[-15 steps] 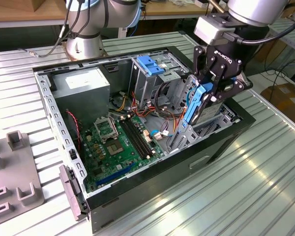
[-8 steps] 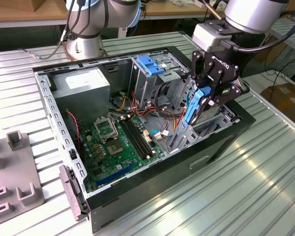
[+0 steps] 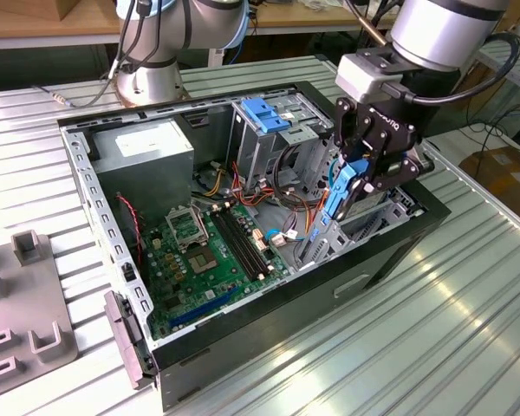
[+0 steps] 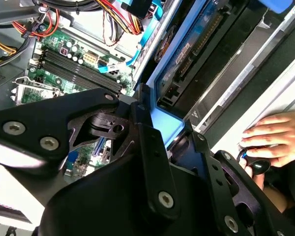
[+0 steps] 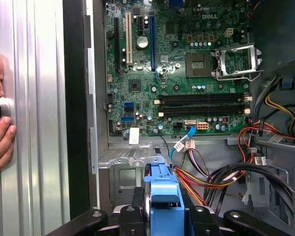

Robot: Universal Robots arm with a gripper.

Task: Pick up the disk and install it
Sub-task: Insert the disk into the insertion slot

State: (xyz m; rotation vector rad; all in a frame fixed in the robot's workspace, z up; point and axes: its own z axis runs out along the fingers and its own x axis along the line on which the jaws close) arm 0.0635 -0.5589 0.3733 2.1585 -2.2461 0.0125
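The gripper (image 3: 354, 182) has its jaws clenched on the disk (image 3: 335, 206), gripping its blue side rails. The disk stands on edge, partly inside the open computer case (image 3: 95, 199), along the case edge at the exterior view's right, beside the motherboard (image 3: 199, 260).

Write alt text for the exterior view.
The gripper clamps the disk by its blue rail, standing on edge, at the exterior view's right side of an open computer case. A green motherboard lies on the case floor, with a grey power supply beyond it.
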